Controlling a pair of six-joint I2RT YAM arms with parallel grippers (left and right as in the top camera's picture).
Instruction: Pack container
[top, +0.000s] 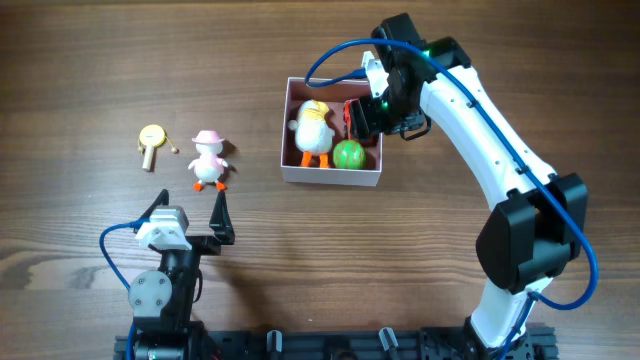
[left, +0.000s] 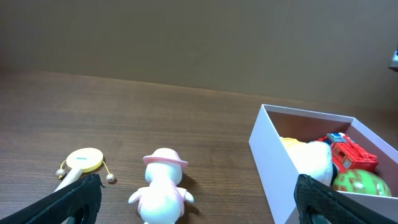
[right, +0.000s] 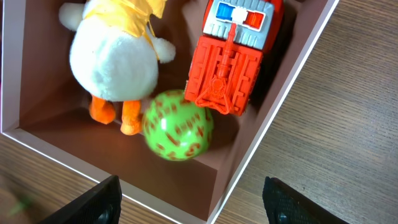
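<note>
The container (top: 330, 176) is a square white box with a dull pink inside, at the table's upper middle. In it lie a white plush duck in yellow (top: 312, 128), a green ball (top: 348, 154) and a red toy truck (top: 355, 117). My right gripper (top: 368, 118) is open and empty above the box's right side; its view shows the duck (right: 115, 56), ball (right: 178, 124) and truck (right: 235, 56). A pink-hatted white duck toy (top: 209, 160) and a yellow rattle drum (top: 152, 138) lie left of the box. My left gripper (top: 190, 215) is open and empty, near the duck toy (left: 163, 190).
The box wall (left: 270, 165) shows at right in the left wrist view, with the rattle drum (left: 84, 160) at left. Bare wooden table surrounds the toys. The right arm reaches in from the lower right.
</note>
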